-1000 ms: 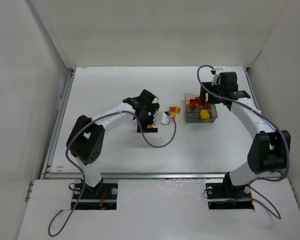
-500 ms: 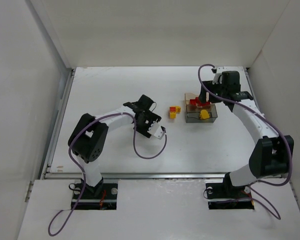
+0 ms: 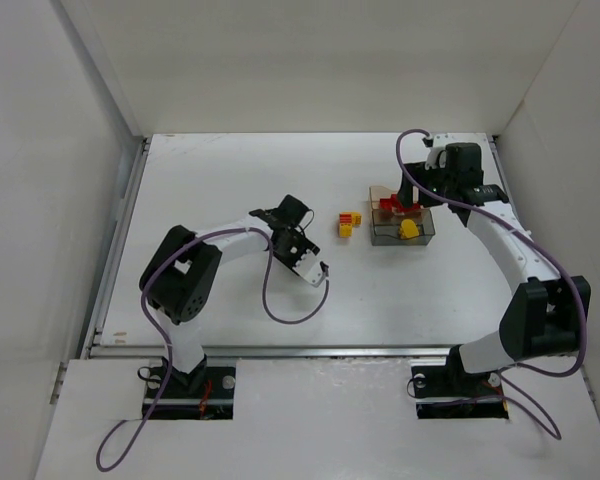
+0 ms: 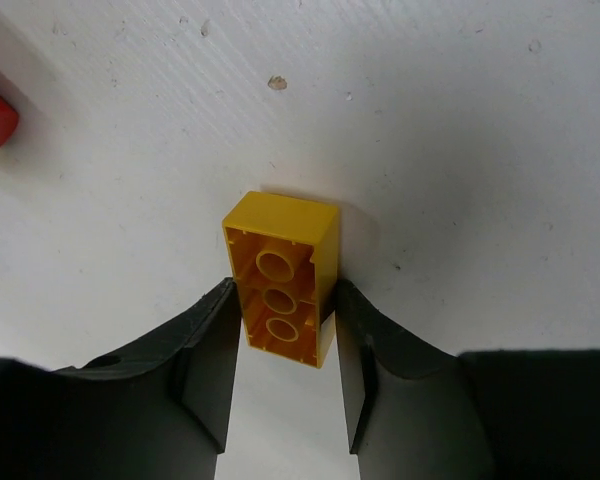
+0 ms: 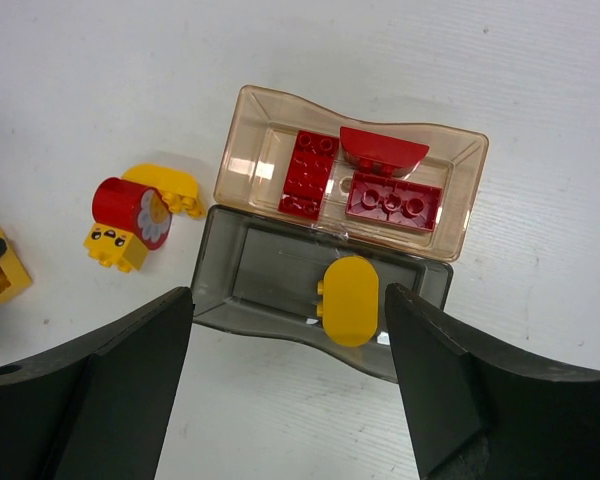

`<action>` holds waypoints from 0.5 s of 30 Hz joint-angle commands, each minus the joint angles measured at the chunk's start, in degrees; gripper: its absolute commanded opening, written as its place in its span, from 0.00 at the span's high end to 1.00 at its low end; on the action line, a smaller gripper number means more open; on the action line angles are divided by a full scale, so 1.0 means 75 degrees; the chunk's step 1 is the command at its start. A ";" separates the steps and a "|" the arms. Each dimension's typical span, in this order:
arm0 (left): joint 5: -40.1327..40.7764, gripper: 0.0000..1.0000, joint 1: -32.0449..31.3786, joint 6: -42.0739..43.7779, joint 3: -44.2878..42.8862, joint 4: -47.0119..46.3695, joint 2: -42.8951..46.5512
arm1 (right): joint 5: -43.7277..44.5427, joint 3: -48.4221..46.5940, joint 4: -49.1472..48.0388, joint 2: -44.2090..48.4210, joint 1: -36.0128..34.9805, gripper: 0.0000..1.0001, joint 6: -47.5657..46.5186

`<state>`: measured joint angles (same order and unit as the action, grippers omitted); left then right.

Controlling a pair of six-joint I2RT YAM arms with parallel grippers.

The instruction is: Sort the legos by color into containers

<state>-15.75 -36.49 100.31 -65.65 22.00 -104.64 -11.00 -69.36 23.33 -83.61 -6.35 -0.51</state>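
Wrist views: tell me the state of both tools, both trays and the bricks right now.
left tool: shut on yellow brick.
right tool: open, holding nothing.
tan tray: holds three red bricks.
grey tray: holds one rounded yellow piece.
loose red and yellow pieces: unsorted, outside both trays.

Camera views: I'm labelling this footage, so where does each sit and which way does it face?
Top external: above and behind the bases, looking down on the table; both arms show whole.
Left wrist: on the left arm, looking down past the left gripper, shut on a yellow brick.
Right wrist: on the right arm, looking down between the fingers of the open right gripper at the tan tray and the grey tray.
Shared: top external and right wrist both show these trays and the loose red-and-yellow pile.
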 commanded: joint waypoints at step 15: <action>-0.0841 1.00 0.0318 -0.3692 -0.1018 -0.0318 -0.0146 | -0.0314 -0.0255 -0.0228 0.0109 0.0026 0.17 -0.0189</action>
<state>-17.37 -35.81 84.68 -68.88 20.80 -106.10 -11.97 -69.38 23.38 -83.61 -6.35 -1.30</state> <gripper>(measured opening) 0.349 0.825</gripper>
